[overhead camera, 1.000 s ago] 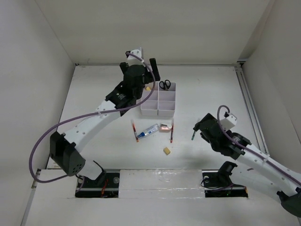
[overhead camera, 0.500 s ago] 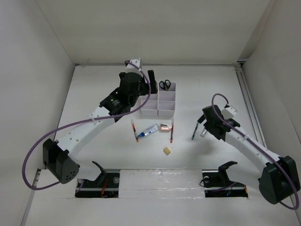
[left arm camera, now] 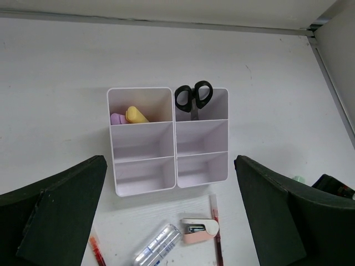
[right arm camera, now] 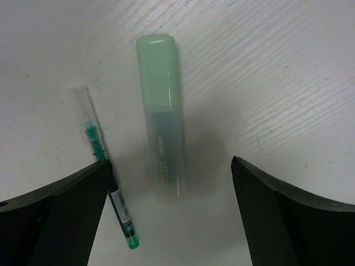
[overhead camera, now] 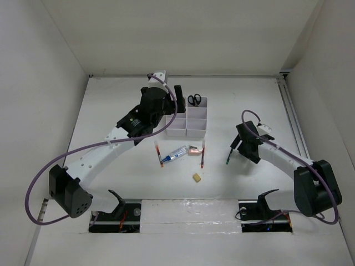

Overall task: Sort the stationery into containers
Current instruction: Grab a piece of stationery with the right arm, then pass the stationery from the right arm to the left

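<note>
Right wrist: translucent green highlighter [right arm camera: 161, 127] lying flat — both arms' jaws spread.

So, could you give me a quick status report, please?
Left gripper open, empty. Right gripper open over pale green plastic highlighter. Thin green pen close alongside, could get caught.

A robotics lab test cell: plain white panel walls [overhead camera: 39, 83] enclose a white table [overhead camera: 111, 105] with a cabled left arm [overhead camera: 100, 152] and right arm [overhead camera: 283, 160] bolted at its edge.

White plastic arm links [overhead camera: 94, 152] with black joint housings [overhead camera: 69, 194]; a looping purple cable [overhead camera: 29, 194] runs along each arm; dark matte wedge-shaped fingers [left arm camera: 55, 216] fill both lower corners of the wrist views.
</note>
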{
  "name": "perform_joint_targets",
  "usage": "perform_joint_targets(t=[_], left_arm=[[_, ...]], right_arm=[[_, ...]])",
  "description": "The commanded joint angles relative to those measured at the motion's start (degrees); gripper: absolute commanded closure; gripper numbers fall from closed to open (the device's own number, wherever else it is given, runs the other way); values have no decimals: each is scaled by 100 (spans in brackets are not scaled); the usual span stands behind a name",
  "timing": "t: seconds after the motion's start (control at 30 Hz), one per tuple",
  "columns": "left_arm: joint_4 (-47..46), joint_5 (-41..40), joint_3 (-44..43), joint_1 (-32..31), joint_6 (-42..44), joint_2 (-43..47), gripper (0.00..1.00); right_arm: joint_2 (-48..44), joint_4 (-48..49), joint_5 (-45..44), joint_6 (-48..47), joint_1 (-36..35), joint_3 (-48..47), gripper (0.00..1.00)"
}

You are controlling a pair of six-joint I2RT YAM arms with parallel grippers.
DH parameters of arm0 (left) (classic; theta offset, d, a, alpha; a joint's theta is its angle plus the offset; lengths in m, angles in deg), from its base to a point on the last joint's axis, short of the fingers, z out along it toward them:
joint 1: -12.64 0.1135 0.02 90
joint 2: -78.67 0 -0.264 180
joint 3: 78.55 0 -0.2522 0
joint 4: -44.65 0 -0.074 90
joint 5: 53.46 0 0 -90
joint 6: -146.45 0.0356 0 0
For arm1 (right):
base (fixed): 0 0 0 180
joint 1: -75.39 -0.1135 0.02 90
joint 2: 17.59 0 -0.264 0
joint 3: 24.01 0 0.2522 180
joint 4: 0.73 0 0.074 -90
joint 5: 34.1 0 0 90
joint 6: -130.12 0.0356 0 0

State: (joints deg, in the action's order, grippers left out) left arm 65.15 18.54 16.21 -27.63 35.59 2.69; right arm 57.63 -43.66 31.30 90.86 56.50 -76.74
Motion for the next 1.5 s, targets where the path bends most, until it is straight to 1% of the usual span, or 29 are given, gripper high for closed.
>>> perform_joint_targets(t=[0.0, 0.1, 0.2, 0.3, 0.43, 0.5, 0.53, 0.57, 0.63, 0.67, 0.7, 0.73, 0.77, 0.8, 0.93, 1.0, 1.03, 1.07, 1.13, 1.17, 1.2, 1.23, 1.27, 1.3, 1.4, 1.43, 1.47], left_arm=[[-173, -28, 3, 19, 56, 172, 0], [-173, -28, 3, 19, 56, 101, 0], [-121, -81, 3, 19, 117, 49, 0], [-68, -238, -50, 19, 117, 101, 0], [-68, -239, -50, 19, 170, 163, 0], [2, -239, -103, 19, 170, 163, 0], [2, -309, -155, 19, 170, 163, 0], [55, -309, -155, 19, 170, 163, 0], [55, -371, -155, 19, 170, 163, 0], [55, -371, -155, 19, 170, 224, 0], [55, -371, -94, 19, 170, 225, 0], [55, -371, -94, 19, 222, 225, 0], [3, -371, -94, 19, 223, 225, 0], [2, -371, -94, 19, 223, 225, 0], [2, -293, -41, 19, 223, 225, 0], [-50, 32, -41, 19, 171, 225, 0], [-50, 199, -41, 19, 170, 225, 0], [-137, 609, 11, 19, 109, 225, 0], [-304, 1051, 64, 19, 109, 225, 0], [-366, 1262, 64, 19, 39, 225, 0], [-428, 1699, 64, 19, 38, 225, 0], [-585, 1912, 125, 19, -40, 225, 0], [-682, 2132, 126, 19, -41, 225, 0], [-796, 2656, 204, 19, -93, 225, 0], [-1262, 3354, 389, 19, -233, 225, 0], [-1350, 3695, 390, 19, -338, 225, 0], [-1482, 3872, 442, 19, -340, 164, 0]], right_arm=[[-7, -28, 34, 6, 44, -252, 6], [-7, -28, 87, 6, 105, -200, 9], [-7, 25, 376, -117, 245, -200, 9], [115, 25, 517, -258, 368, -200, 14], [291, 25, 649, -310, 422, -305, 22], [493, -36, 649, -310, 422, -375, 29], [494, -36, 649, -371, 422, -375, 29], [554, -36, 649, -372, 422, -436, 35], [555, -36, 710, -372, 474, -437, 57], [555, -36, 711, -372, 535, -437, 65], [494, -36, 789, -424, 536, -385, 84], [494, 42, 790, -477, 623, -332, 91], [494, 95, 886, -477, 676, -332, 93], [494, 96, 965, -547, 755, -332, 100], [494, 96, 966, -609, 808, -332, 100], [389, 96, 817, -609, 808, -332, 100], [171, 96, 816, -609, 756, -332, 100], [12, 96, 764, -661, 756, -332, 100], [-375, 148, 711, -662, 520, -332, 100], [-846, 148, 711, -784, 440, -332, 100], [-1103, 253, 711, -898, 352, -332, 100], [-1376, 358, 1016, -1038, 143, -332, 100], [-1892, 472, 1158, -1179, 27, -271, 100], [-2123, 647, 1281, -1398, -87, -270, 100], [-2773, 877, 1808, -1628, -544, -208, 100], [-2863, 1069, 1984, -1803, -649, -208, 100], [-2916, 1123, 2290, -1892, -877, -208, 100]])
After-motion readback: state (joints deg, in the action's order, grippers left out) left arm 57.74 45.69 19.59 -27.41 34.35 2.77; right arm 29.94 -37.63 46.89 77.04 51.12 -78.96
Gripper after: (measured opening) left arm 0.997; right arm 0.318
